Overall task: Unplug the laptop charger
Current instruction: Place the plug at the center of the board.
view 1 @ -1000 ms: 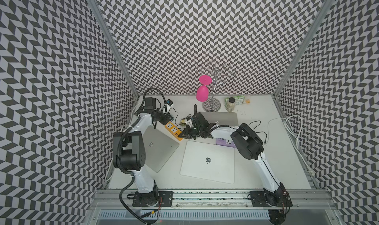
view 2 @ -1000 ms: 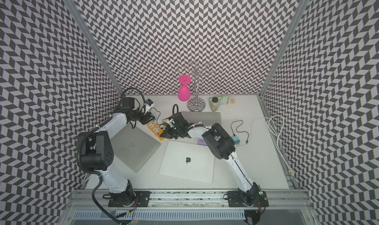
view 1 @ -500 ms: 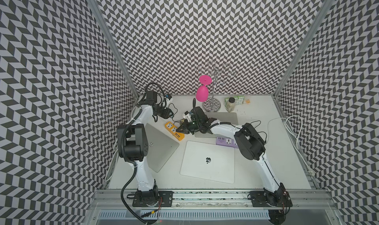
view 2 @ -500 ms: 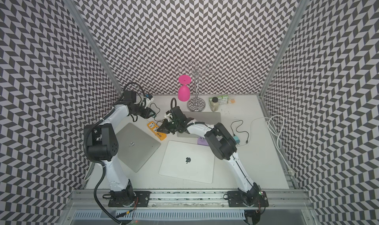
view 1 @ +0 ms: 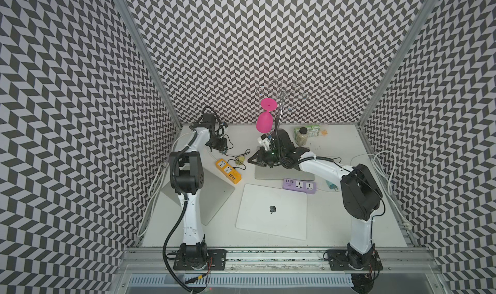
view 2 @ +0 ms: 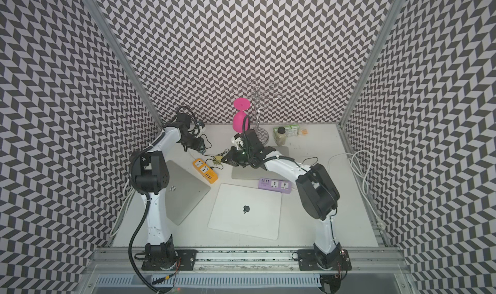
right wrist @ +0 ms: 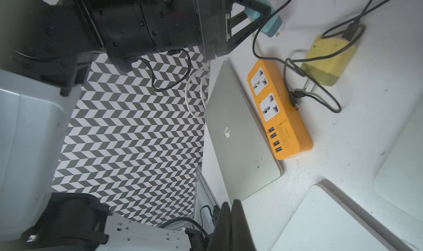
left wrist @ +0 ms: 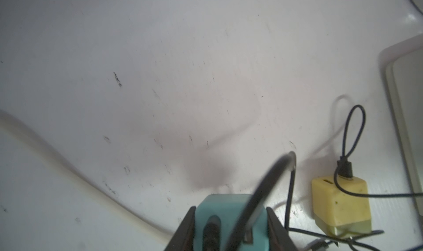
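Laptops occupy the near half of the table (view 1: 349,225): a white one (view 1: 272,220) lies closed at centre, and a silver one (view 2: 185,196) lies closed and angled beside the left arm's base. Behind the white laptop sits a purple power strip (view 1: 299,185), both sockets vacant. A third, grey laptop (view 1: 271,173) lies just beyond it.

Left of centre, an orange power strip (view 1: 228,171) rests against the silver laptop's edge, and both its sockets show empty in the right wrist view. A yellow adapter (right wrist: 329,59) lies on its side just beside the strip with a black cable plugged into it.

The right gripper (view 1: 252,160) is over the grey laptop's left edge, jaws pressed together with nothing between them.

Further back, near the left wall, the left gripper (left wrist: 231,229) is clamped on the teal charger (left wrist: 219,208). The charger is well apart from the orange strip, one prong bare, with its black cable trailing to the table.

At the rear stand a wire rack (view 1: 281,97) carrying a pink glass (view 1: 264,121), and a jar (view 1: 302,135).
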`<state>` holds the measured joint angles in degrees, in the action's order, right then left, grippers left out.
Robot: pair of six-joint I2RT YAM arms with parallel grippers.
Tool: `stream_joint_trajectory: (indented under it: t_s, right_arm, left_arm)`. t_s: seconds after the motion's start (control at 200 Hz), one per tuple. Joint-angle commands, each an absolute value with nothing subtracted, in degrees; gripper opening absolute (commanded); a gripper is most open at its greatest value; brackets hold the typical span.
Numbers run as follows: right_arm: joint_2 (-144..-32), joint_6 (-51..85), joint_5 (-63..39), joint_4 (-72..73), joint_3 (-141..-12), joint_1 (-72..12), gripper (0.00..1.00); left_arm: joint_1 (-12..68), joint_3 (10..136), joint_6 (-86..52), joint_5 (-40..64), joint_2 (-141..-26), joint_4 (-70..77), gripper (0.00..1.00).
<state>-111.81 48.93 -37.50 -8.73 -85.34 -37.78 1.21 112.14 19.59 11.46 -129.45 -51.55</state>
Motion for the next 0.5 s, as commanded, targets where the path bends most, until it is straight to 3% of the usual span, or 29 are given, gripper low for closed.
stream_joint_trajectory:
  t_s: [0.0,0.375,0.496]
  right_arm:
    - [-109.96,45.26,-36.22,-10.99,-84.51,-38.06,0.0]
    - [-109.34,45.09,-36.11,-9.93,-82.44,-37.97,0.0]
    - [-109.25,45.0,-35.97,-9.93,-82.18,-38.01,0.0]
  left_arm:
    - [1.75,115.19,18.34,9.1,-130.4,-56.45,0.0]
    - [2.33,116.28,19.56,6.15,-132.94,-58.19,0.0]
    - [2.33,117.96,19.3,7.35,-134.11,-57.77,0.08]
